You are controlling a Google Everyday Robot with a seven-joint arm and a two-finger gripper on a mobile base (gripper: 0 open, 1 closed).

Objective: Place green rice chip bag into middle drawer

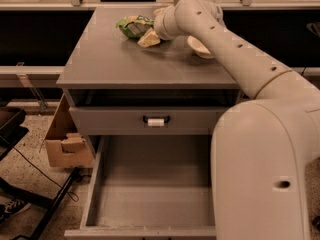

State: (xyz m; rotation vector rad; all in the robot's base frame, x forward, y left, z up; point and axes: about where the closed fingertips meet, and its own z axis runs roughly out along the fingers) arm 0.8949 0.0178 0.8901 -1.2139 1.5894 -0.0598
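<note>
Green rice chip bag (132, 26) — crinkled, gripper (149, 38) beside

Dim warm light from above, gripper (149, 38) at upper centre evenly lit, deep shadow beneath the cabinet top (115, 59)

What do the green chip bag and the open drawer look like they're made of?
Green rice chip bag: thin plastic film, probably, judging by its crinkled folds. Middle drawer: flat matte grey panels, maybe painted metal or laminate. The tool is beside the bag, above the cabinet top.
</note>
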